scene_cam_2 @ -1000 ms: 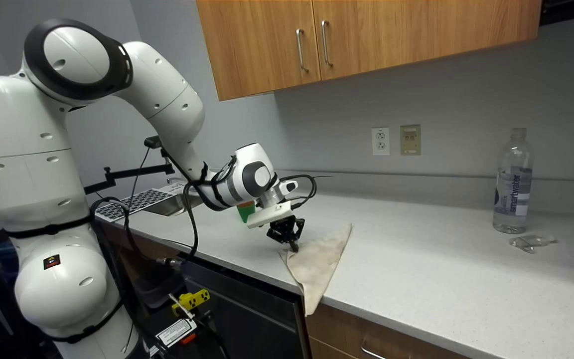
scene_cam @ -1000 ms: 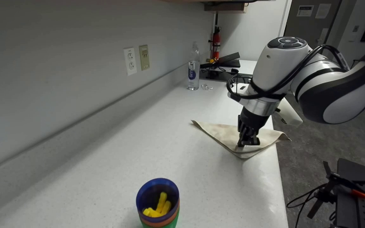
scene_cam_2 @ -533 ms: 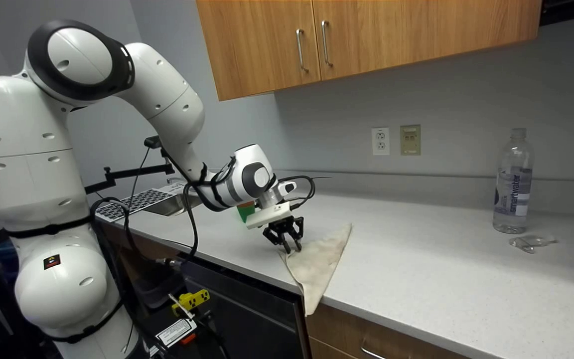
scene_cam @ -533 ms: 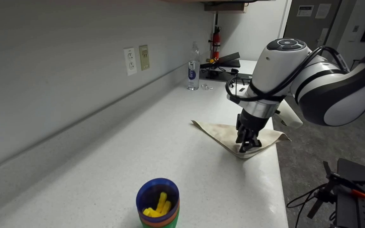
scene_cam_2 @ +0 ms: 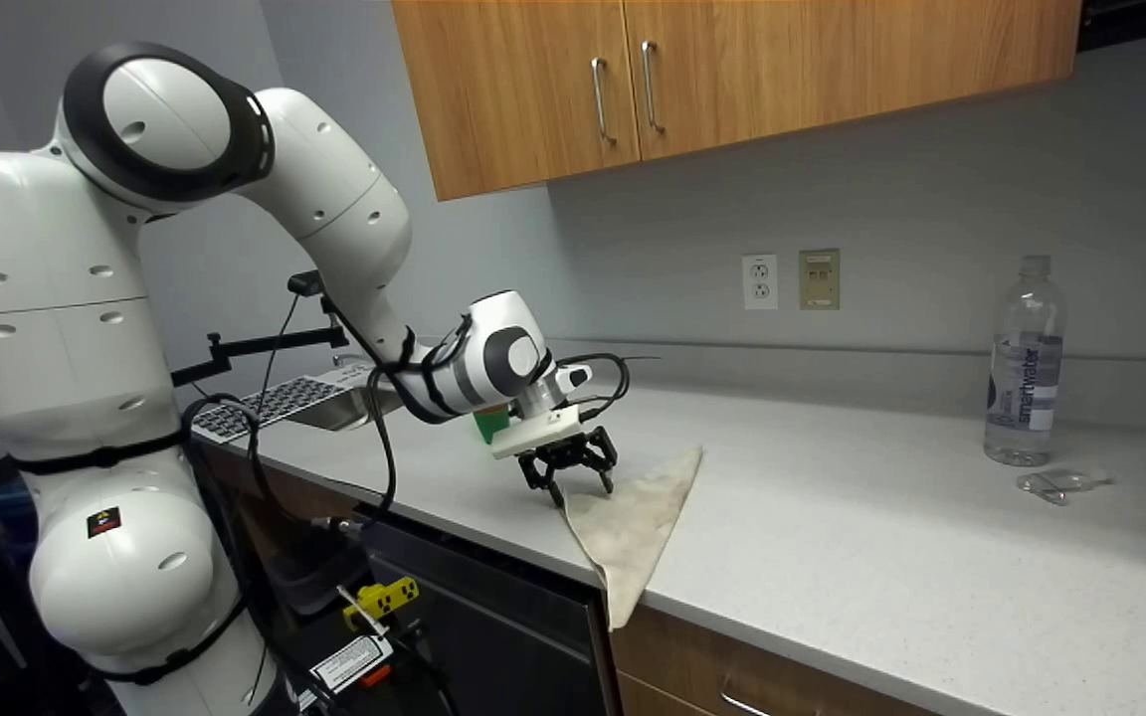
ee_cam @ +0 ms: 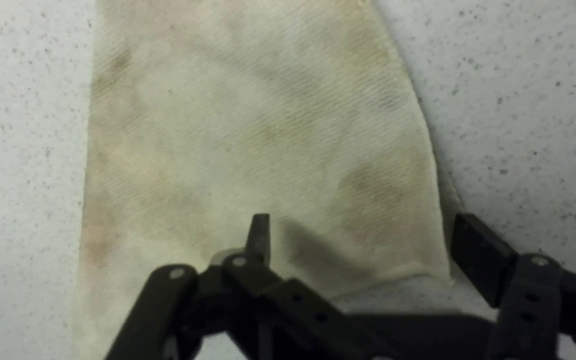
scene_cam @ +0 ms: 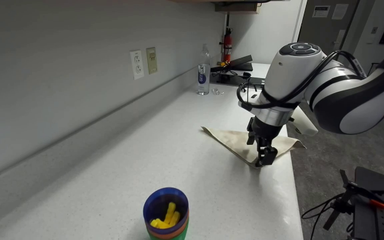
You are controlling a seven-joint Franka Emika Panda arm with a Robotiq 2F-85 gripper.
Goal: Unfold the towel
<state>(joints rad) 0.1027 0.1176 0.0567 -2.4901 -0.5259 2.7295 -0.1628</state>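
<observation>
The cream, stained towel lies on the counter as a folded triangle, with layered edges at its near corner. In an exterior view, one corner of the towel droops over the counter's front edge. Low over the near corner, my gripper is spread wide. In the wrist view a towel corner lies in the gap of the gripper, not pinched. One finger is above the cloth; the other finger is just past its edge, where a lower layer peeks out. Whether the fingertips touch is unclear.
Stacked cups with yellow pieces inside stand on the counter. A water bottle and a small clear item are farther along. A wall runs behind the counter, and a wooden cabinet hangs above.
The fingers have gone from together to widely apart. My gripper has shifted slightly, and one finger has reached the towel's near corner. The towel looks unmoved.
</observation>
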